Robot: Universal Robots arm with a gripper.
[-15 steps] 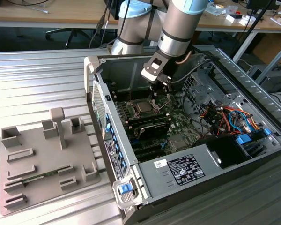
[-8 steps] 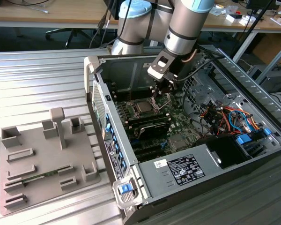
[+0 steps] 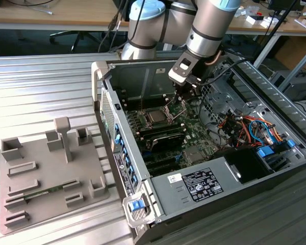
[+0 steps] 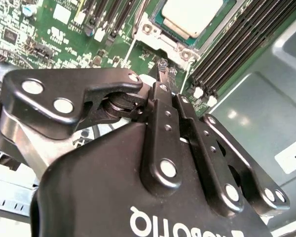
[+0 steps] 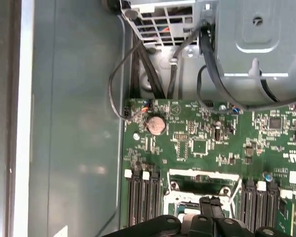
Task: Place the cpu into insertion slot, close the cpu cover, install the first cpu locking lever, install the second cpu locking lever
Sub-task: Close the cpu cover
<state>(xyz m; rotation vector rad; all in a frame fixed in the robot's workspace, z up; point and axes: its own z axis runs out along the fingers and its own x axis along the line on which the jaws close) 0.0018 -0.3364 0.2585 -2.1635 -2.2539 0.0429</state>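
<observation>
The cpu point(image 4: 191, 14) lies flat, pale silvery square top upward.

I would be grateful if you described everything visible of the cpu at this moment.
The cpu is a small flat square chip with a silvery metal top. It lies level and top-up in its socket on the green motherboard inside the open computer case. In the second wrist view, metal edges of the socket border its pale top. The gripper is close by but apart from it.
</observation>
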